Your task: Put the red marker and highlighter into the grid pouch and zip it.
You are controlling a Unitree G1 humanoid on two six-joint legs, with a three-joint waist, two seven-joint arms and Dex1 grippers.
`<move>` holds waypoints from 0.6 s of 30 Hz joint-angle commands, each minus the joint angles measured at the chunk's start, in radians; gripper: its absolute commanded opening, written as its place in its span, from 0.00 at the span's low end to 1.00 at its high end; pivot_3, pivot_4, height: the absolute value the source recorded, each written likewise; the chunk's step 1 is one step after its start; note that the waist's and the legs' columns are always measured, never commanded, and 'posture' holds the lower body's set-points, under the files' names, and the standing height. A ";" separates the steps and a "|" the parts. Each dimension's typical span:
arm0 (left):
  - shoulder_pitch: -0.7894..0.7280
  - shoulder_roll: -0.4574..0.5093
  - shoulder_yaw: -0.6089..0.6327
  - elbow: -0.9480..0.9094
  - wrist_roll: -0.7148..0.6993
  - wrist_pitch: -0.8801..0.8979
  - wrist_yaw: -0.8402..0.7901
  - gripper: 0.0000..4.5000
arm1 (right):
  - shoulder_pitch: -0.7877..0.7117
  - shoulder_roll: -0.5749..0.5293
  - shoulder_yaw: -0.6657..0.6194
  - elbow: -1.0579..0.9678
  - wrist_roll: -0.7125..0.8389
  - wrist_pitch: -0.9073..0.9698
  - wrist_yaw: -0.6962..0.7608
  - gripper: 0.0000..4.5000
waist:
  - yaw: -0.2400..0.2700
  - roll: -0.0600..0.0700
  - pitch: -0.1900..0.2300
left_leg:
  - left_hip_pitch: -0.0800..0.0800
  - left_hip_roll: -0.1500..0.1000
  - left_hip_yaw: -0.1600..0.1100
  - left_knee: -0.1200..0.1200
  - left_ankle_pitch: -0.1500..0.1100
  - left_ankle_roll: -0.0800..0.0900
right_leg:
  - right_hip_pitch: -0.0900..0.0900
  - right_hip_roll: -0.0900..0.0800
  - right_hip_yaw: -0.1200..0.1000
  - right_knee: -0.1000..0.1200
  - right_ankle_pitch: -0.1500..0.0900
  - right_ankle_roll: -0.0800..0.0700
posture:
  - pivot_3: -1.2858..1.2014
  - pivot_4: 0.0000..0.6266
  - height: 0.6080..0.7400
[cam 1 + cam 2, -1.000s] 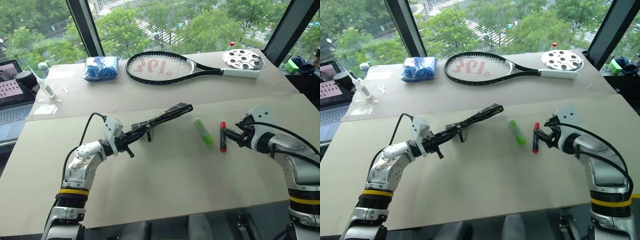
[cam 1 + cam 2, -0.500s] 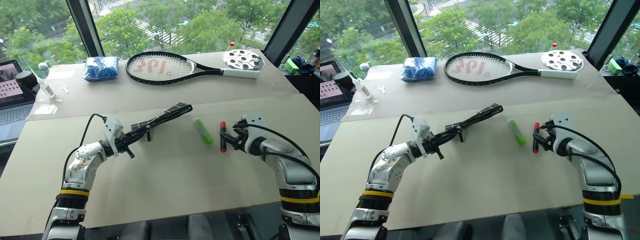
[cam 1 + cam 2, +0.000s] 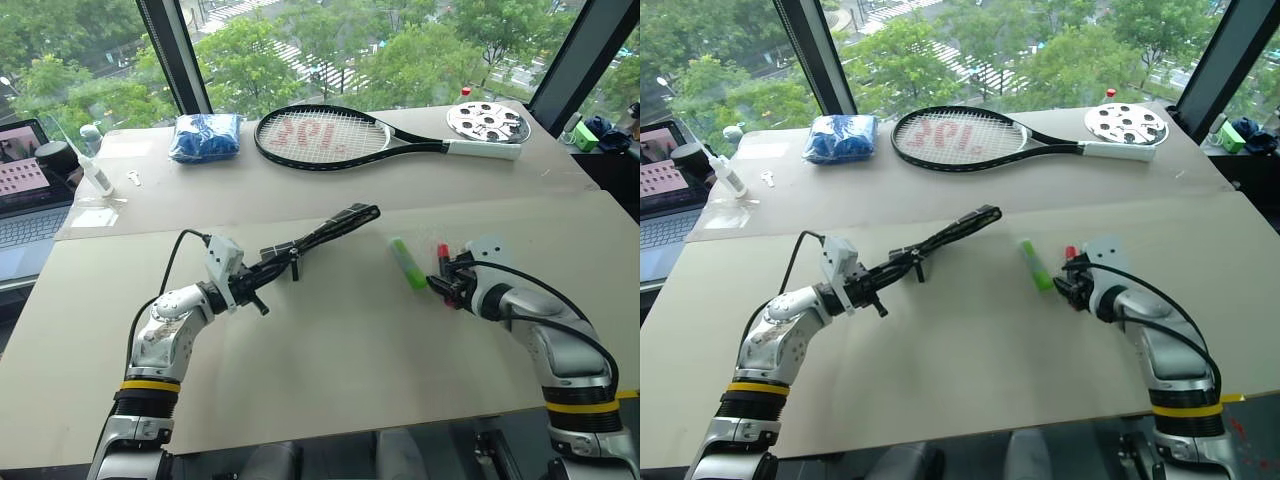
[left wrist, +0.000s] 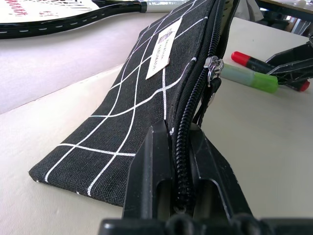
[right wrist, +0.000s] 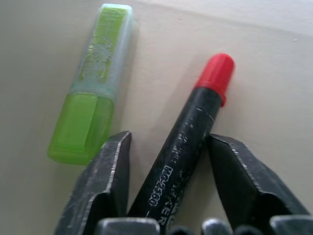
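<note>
The left gripper point(image 4: 178, 161) is clamped on the zipper edge of the grid pouch point(image 3: 325, 230), holding it edge-up above the middle of the table point(image 3: 330, 350) (white label facing the far edge). Toward the right edge, the red marker point(image 5: 188, 137) lies on the table between the fingers point(image 5: 105, 176) of the right gripper point(image 3: 447, 286) — jaws parted around its black section, a narrow gap each side. The highlighter point(image 3: 407, 262) lies just beside it, on the pouch side.

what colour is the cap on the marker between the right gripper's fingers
Red, on a black body; the marker shows best in the right wrist view.
</note>
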 commanded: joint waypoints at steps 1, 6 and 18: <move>-0.007 0.004 0.024 -0.020 -0.012 -0.017 0.002 0.00 | 0.028 -0.026 0.020 0.010 -0.016 0.000 0.013 0.28 | 0.000 0.000 0.000 | 0.000 0.000 0.000 0.000 0.000 0.000 | 0.000 0.000 0.000 0.000 0.000 0.000 | 0.52 0.24 1.00; -0.007 0.006 0.027 -0.025 -0.013 -0.012 0.003 0.00 | -0.014 -0.053 0.030 0.047 -0.045 -0.045 0.010 0.12 | -0.001 0.000 0.000 | 0.000 0.000 0.000 0.000 0.000 0.000 | 0.000 0.000 0.000 0.000 0.000 0.000 | 0.52 0.24 1.00; -0.017 0.012 0.022 -0.017 -0.011 -0.004 -0.007 0.00 | -0.238 -0.236 0.092 -0.113 0.015 -0.436 0.380 0.12 | -0.009 0.000 0.000 | -0.002 0.003 0.001 0.000 0.000 0.000 | 0.000 0.003 -0.001 -0.007 0.003 0.000 | 0.52 0.24 1.00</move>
